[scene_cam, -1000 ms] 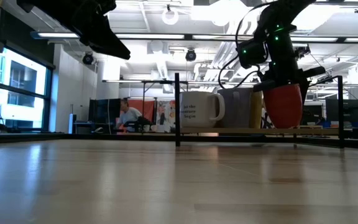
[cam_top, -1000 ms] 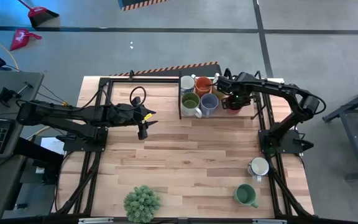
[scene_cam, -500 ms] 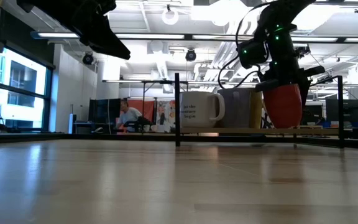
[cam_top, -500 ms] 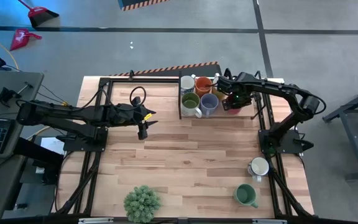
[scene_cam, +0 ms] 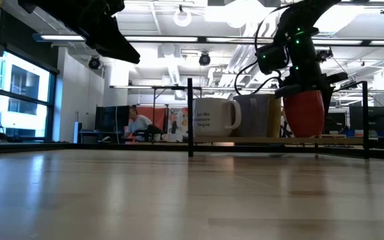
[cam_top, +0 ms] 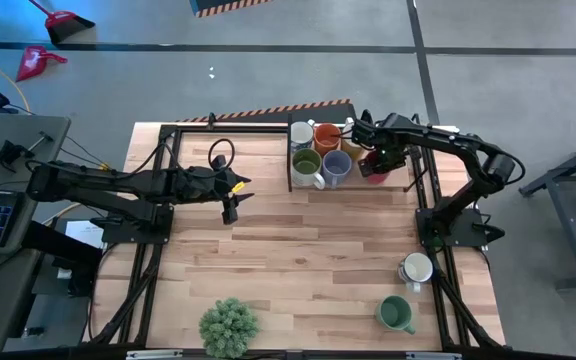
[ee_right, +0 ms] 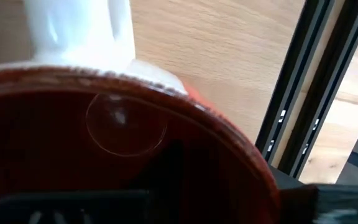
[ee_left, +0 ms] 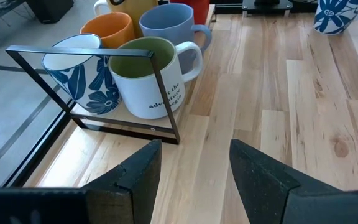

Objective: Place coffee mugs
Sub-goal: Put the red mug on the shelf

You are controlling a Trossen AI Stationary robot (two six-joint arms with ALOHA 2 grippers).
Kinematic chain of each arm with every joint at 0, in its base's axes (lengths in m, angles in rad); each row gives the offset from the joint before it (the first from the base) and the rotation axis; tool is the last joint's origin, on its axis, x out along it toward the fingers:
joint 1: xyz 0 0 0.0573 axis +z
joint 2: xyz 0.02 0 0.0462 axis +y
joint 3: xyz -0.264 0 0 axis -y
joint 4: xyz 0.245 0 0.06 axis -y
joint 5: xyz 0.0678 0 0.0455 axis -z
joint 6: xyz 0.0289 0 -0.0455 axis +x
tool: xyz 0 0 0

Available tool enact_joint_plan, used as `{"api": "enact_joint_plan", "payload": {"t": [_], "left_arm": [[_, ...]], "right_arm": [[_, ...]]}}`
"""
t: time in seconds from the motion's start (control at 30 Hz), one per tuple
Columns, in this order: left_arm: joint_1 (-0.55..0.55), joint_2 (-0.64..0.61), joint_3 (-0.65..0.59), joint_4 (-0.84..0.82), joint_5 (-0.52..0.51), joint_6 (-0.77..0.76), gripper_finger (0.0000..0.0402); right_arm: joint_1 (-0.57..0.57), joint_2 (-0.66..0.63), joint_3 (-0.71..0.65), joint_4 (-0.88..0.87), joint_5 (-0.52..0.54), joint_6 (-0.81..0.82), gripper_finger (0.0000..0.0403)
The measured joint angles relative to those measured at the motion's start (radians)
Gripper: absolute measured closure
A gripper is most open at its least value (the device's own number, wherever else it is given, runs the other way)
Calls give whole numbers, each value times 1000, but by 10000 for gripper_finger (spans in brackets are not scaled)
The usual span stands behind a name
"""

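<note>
Red mug (scene_cam: 304, 113) hangs clamped in my right gripper (cam_top: 376, 160), held at the rack's wooden shelf at the far right of the mug cluster (cam_top: 320, 152), beside the blue-grey mug (cam_top: 336, 163). My left gripper (cam_top: 230, 212) waits mid-bench with its fingers (ee_left: 135, 177) spread, holding nothing.

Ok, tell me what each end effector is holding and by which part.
The right end effector holds a red mug by its rim, at the rack's shelf. The left end effector is open and holds nothing.
</note>
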State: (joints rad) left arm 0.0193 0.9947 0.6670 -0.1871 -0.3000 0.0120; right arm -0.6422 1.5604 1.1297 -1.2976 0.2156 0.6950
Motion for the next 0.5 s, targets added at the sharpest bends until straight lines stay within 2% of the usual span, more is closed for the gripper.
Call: {"api": "enact_joint_plan", "payload": {"t": [0.3,0.5], "left_arm": [[0,0,0,2,0,0,222],[0,0,0,7,-1,0,222]], "right_arm": [[0,0,0,2,-8,-49,317],[0,0,0,5,24,-55,261]]}}
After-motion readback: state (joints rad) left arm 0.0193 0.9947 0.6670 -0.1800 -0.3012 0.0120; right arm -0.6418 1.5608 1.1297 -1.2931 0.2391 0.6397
